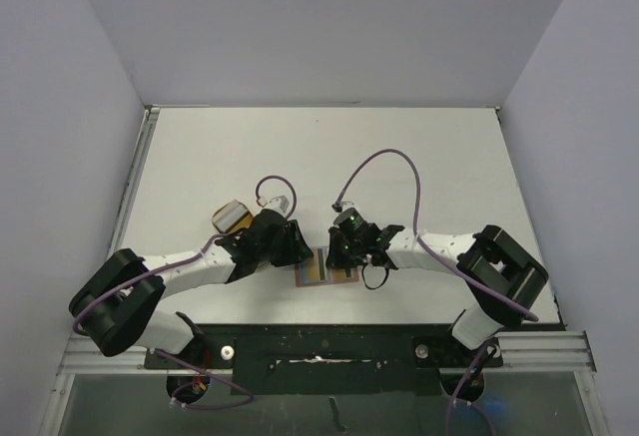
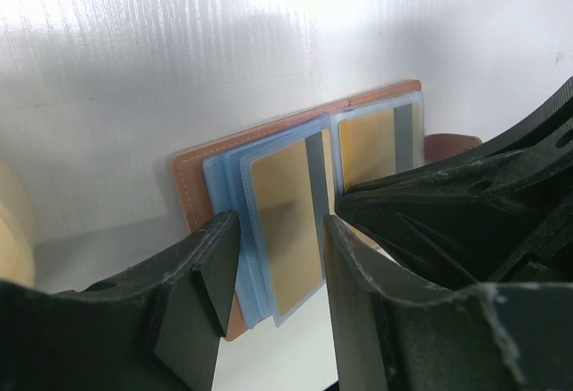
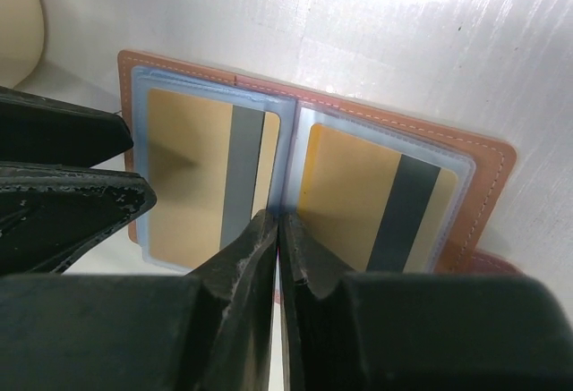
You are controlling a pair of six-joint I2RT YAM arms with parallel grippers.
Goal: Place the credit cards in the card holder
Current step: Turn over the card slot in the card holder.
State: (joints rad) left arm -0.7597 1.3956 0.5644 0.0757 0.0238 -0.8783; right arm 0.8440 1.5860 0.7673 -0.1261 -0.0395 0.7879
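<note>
White table (image 1: 399, 157), pale grey walls.

Item: reddish-brown leather-look folding card holder (image 3: 394, 127), open flat near the front edge, between both arms.

Contents: a gold card (image 3: 183, 176) with a dark stripe in one clear bluish sleeve, and a second gold card (image 3: 354, 194) in the next sleeve.

Left gripper (image 2: 279, 230): jaws apart, straddling one sleeve's near edge.

Right gripper (image 3: 279, 230): pinched together, empty, tip at the fold.

Loose cards: none visible.

Status: probably nearly complete.

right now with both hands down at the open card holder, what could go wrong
1. The left hand straddles the clear sleeves; closing could crumple them or drag the card holder.
2. The shut right hand sits at the fold; lifting might flip a sleeve and loosen a gold card.
</note>
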